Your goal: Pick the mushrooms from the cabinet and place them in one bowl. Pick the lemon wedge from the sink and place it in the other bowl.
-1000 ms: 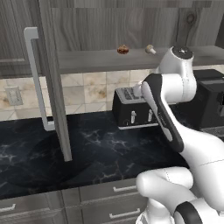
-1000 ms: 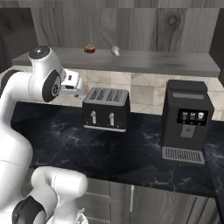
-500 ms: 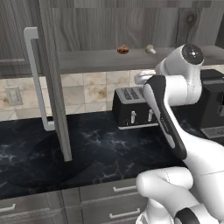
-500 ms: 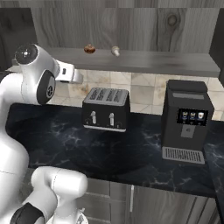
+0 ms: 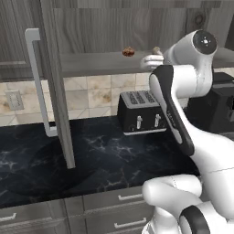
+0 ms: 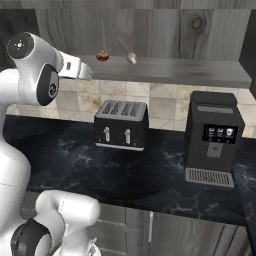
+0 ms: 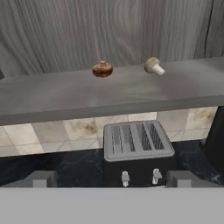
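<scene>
Mushrooms (image 7: 103,69): two, lying on the bare floor of the open cabinet (image 7: 109,94), upper middle of the hand view. The left one is squat and reddish brown with a darker cap and a small nub on top, sitting upright. The second mushroom (image 7: 153,65), just right of it and apart from it, is pale tan with a whitish stem, tipped on its side with the stem pointing lower right. In the left base view the brown one sits at upper centre of the frame; in the right base view both lie at upper centre-left.

Cabinet door (image 5: 57,87): grey wood grain, swung open, edge-on at left of the left base view, with a long pale bar handle (image 5: 39,82).

Arm: white, rising from the lower right of the left base view, elbow bent sharply, the round wrist joint high at upper right. The hand reaches level toward the cabinet edge, short of the mushrooms.

Gripper (image 7: 111,179): fingers spread wide, nothing between them; its tips show low in the hand view, either side of the toaster (image 7: 138,151).

Toaster: dark, four slots, on the black marbled counter (image 5: 100,160) below the cabinet.

Coffee machine (image 6: 212,137): dark, right of the toaster in the right base view.
</scene>
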{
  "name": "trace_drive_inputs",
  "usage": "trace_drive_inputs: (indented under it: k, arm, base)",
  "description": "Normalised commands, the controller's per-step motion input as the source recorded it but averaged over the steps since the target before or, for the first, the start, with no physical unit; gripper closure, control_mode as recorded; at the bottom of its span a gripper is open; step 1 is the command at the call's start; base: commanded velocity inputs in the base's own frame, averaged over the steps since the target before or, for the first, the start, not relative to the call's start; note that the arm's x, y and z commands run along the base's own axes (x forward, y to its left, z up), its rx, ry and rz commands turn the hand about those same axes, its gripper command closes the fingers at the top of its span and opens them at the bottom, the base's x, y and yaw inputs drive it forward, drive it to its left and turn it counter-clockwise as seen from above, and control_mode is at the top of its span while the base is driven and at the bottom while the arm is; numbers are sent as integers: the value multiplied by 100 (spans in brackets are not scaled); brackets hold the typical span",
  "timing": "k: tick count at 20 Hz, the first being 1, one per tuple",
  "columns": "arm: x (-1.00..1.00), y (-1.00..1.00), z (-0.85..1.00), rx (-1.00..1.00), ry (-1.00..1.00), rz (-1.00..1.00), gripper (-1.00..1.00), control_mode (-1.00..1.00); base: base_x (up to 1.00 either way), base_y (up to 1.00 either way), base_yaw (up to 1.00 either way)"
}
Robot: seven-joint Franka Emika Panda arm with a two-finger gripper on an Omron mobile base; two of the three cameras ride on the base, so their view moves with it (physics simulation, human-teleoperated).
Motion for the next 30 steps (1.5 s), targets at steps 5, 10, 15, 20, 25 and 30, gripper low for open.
trace_drive_inputs:
  k: [5, 10, 15, 20, 25, 30]
  arm:
    - [46, 8, 11, 5, -1, -6, -100, -100]
    - [61, 1, -3, -1, 0, 3, -100, -100]
    - [64, 0, -13, -4, -1, 8, -100, -100]
    - [45, 0, -7, -11, -5, 5, -100, -100]
    - [46, 2, 0, -9, 0, 1, -100, -100]
    - [45, 14, 0, 0, 1, 0, -100, -100]
  base:
    - [0, 0, 0]
    - [0, 0, 0]
    - [0, 0, 0]
    - [0, 0, 0]
    - [0, 0, 0]
    - [0, 0, 0]
